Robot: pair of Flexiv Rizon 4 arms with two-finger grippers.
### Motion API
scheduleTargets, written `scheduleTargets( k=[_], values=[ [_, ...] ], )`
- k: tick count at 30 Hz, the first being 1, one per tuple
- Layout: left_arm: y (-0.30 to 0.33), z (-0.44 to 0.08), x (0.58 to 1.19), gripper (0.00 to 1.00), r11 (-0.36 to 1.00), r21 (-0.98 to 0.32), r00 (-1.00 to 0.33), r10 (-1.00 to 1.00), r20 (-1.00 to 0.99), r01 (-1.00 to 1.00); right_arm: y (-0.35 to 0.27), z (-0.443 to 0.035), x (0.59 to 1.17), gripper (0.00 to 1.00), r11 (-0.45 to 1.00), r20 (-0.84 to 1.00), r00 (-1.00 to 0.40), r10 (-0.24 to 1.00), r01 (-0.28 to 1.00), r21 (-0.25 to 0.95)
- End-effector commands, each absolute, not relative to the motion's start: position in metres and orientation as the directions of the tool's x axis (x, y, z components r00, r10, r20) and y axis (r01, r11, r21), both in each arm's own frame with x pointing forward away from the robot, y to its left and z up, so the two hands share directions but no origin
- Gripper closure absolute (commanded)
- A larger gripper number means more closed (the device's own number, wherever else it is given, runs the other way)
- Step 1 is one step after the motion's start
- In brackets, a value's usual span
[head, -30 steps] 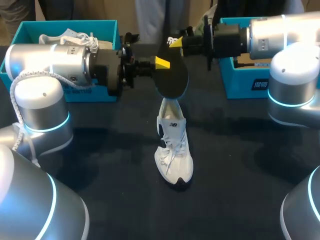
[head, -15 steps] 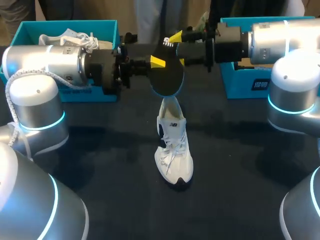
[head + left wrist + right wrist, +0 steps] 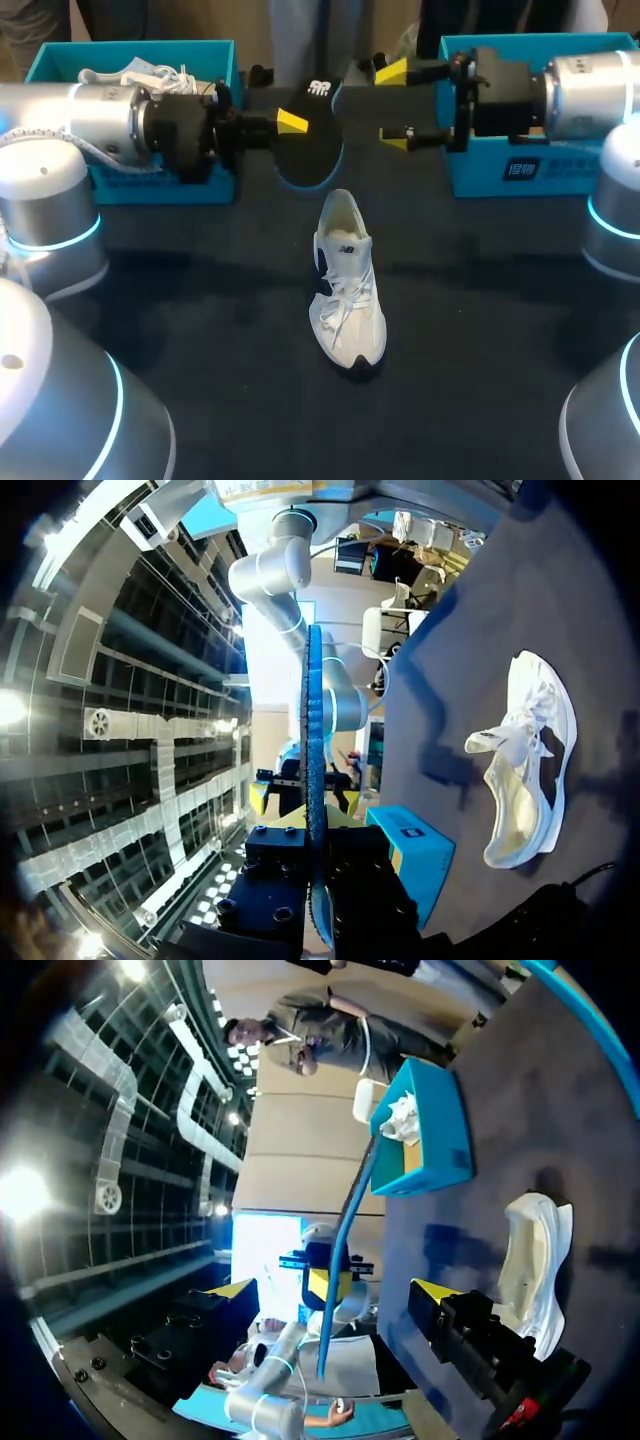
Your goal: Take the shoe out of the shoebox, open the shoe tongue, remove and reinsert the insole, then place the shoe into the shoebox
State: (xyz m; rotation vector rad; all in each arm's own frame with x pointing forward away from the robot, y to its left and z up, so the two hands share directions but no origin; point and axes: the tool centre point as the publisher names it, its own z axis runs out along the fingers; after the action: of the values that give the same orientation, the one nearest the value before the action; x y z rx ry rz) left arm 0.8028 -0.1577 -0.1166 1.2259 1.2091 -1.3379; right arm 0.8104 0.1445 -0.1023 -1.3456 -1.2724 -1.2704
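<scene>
Pinching the insole (image 3: 308, 152) single-handed, the left pincer (image 3: 294, 123) is likely risking a slip or twist, since the right pincer (image 3: 393, 106) is hanging spread, supporting nothing.

We've got a dark table (image 3: 200, 330), and a second white sneaker (image 3: 140, 73) sitting in the far-left teal box (image 3: 130, 187)

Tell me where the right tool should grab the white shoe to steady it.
Probably the heel collar, from above, on the right side of the shoe. It stands on its sole, heel away from the robot, opening up, so pinching the rim keeps the mouth free. The right tool is open; the left tool holds the insole.
</scene>
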Motion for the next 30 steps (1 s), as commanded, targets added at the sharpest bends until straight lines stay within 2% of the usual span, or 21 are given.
scheduleTargets(
  k=[1,12,25,30],
  values=[
    [-0.157,-0.116,0.803,1.00,-0.091,-0.073,-0.074,-0.012,-0.997,0.993,0.137,-0.103,0.807,0.00,-0.103,0.993,-0.042,0.110,0.993,0.053],
    [-0.157,-0.116,0.803,1.00,-0.091,-0.073,-0.074,-0.012,-0.997,0.993,0.137,-0.103,0.807,0.00,-0.103,0.993,-0.042,0.110,0.993,0.053],
    [-0.157,-0.116,0.803,1.00,-0.091,-0.073,-0.074,-0.012,-0.997,0.993,0.077,-0.109,0.806,0.00,-0.079,0.991,-0.020,0.131,0.996,0.031],
    [-0.157,-0.116,0.803,1.00,-0.091,-0.073,-0.074,-0.012,-0.997,0.993,0.068,-0.109,0.807,0.00,-0.114,0.995,-0.018,0.093,0.993,0.028]
  ],
)
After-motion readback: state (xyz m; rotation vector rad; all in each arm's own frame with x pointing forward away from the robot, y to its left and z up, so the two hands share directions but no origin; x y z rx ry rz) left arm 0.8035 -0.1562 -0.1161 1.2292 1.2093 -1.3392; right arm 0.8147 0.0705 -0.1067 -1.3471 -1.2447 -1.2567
